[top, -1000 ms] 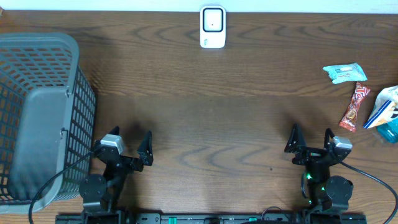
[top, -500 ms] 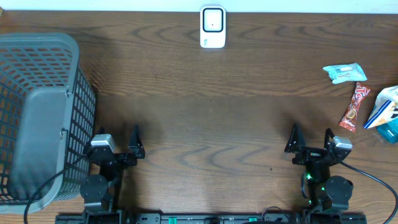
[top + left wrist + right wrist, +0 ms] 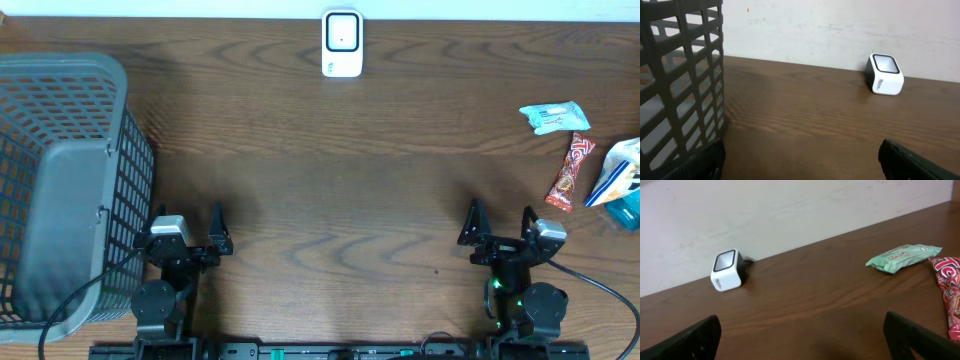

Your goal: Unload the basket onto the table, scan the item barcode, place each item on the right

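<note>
Left hand sits low at the near edge of the desk, its fingers spread apart and empty. Just to its left a grey mesh basket fills the left end of the desk. At the far edge, about midway across, a small white scanner stands against the pale wall, well apart from both hands. Right hand sits at the near edge on the right, its fingers likewise spread apart and empty. Beyond it, by the right edge, lie three snacks: a pale green packet, a red bar just beside it, and a blue and white pack partly cut off by the frame. Neither hand touches them.
</note>
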